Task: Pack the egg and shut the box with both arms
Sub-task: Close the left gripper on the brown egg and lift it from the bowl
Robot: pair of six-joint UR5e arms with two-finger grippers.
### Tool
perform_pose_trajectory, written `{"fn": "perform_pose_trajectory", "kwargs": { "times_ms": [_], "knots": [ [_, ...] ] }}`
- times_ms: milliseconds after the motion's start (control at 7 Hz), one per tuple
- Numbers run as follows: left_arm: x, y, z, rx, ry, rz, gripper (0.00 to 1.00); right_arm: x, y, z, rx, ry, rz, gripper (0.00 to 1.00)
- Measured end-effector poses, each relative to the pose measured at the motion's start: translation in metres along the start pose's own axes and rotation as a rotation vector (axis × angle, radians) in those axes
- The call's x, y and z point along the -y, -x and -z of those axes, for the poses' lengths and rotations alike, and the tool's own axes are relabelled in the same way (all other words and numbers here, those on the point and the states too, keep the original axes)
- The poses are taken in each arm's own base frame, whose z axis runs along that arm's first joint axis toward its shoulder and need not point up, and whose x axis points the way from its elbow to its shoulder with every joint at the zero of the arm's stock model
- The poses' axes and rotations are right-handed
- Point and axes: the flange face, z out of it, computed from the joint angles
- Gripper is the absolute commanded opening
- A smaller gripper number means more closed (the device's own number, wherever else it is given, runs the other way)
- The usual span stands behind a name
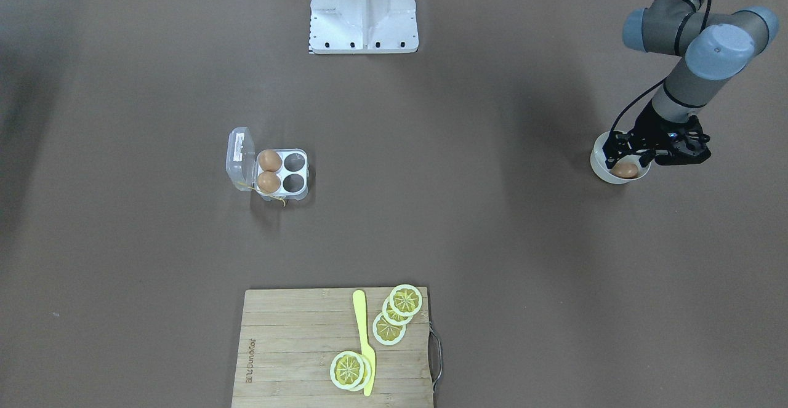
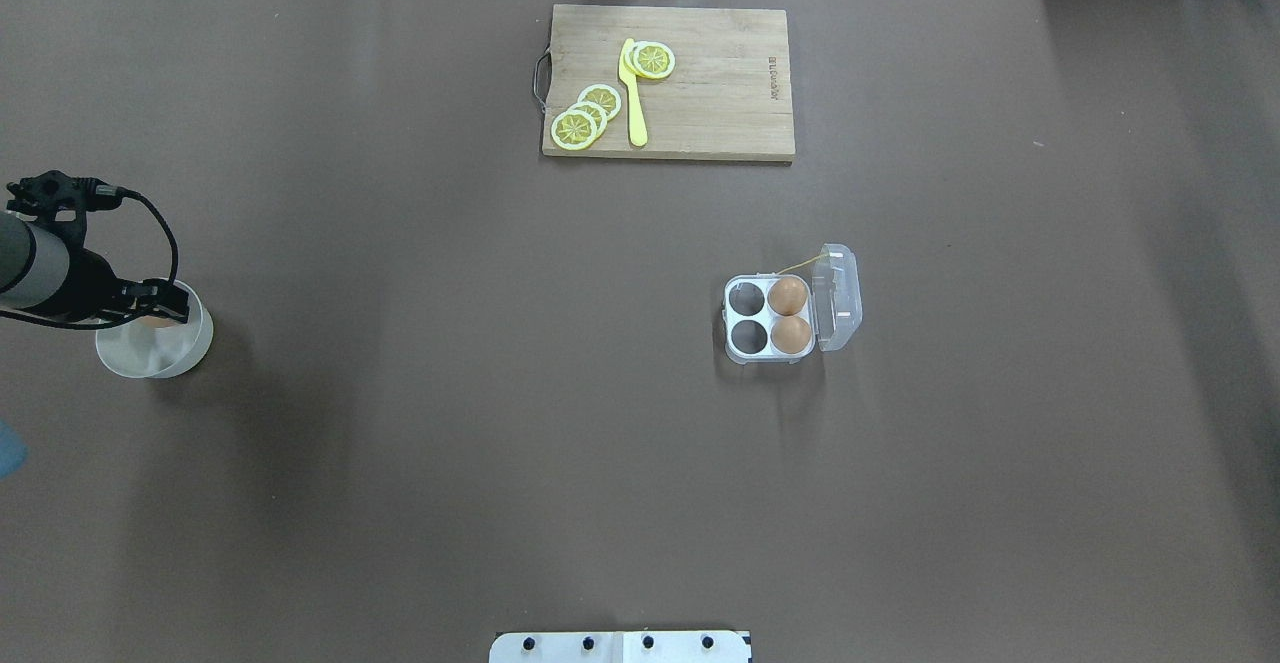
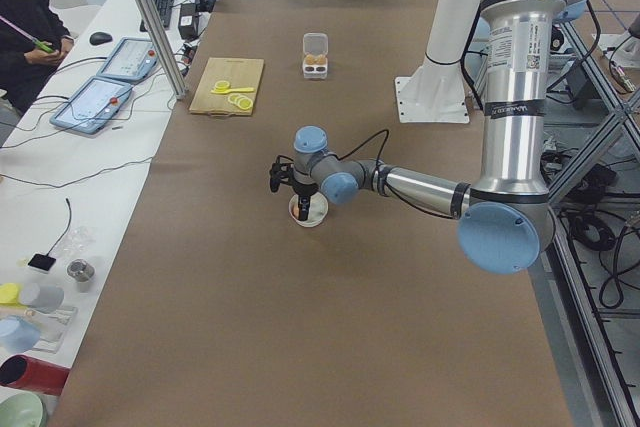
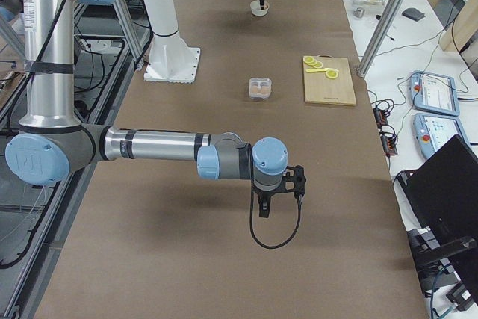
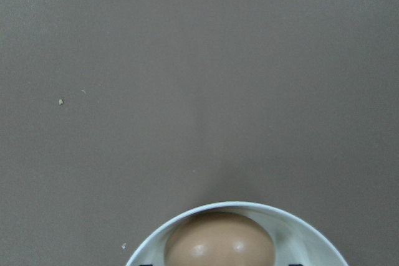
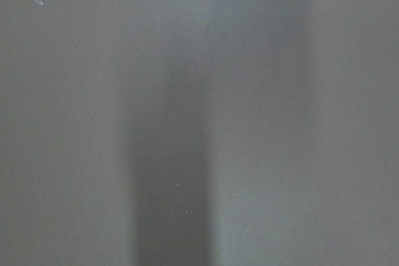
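A tan-brown egg (image 1: 625, 170) lies in a white bowl (image 1: 598, 167) at the table's left end; the left wrist view shows it close up (image 5: 219, 241). My left gripper (image 1: 627, 160) hangs just over the bowl, its jaws spread to either side of the egg, open. The clear box (image 1: 306, 175) sits mid-table with its lid (image 1: 240, 152) swung open, two brown eggs (image 1: 269, 160) in the cells by the hinge and two cells empty. My right gripper (image 4: 265, 211) shows only in the exterior right view, low over bare table; I cannot tell if it is open or shut.
A wooden cutting board (image 1: 295, 346) with lemon slices (image 1: 405, 300) and a yellow knife (image 1: 364, 340) lies at the operators' edge. The white metal stand (image 1: 363, 11) is at the robot's side. Brown table lies between bowl and box.
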Motion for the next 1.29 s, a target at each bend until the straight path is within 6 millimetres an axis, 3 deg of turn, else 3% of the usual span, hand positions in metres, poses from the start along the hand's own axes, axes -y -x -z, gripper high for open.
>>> {"fn": "perform_pose_trajectory", "kwargs": {
  "times_ms": [429, 571, 714, 857, 1286],
  "knots": [
    [0.004, -0.0024, -0.0059, 0.002, 0.003, 0.0, 0.76, 0.0006, 0.0005, 0.0003, 0.0, -0.001, 0.002, 1.0],
    [0.0041, -0.0023, -0.0064, 0.003, 0.003, 0.0, 0.66, 0.0007, 0.0009, 0.0007, 0.001, -0.002, 0.003, 1.0],
    [0.0042, -0.0023, -0.0066, 0.003, 0.003, 0.0, 0.48, 0.0008, 0.0013, 0.001, 0.003, -0.003, 0.003, 1.0],
    [0.0043, -0.0019, -0.0064, 0.003, 0.003, 0.001, 0.42, 0.0007, 0.0015, 0.0012, 0.007, -0.003, 0.003, 1.0],
    [0.0025, -0.0001, -0.0032, -0.005, -0.004, -0.003, 0.38, 0.0012, 0.0016, 0.0011, 0.009, -0.003, 0.003, 1.0]
  ]
}}
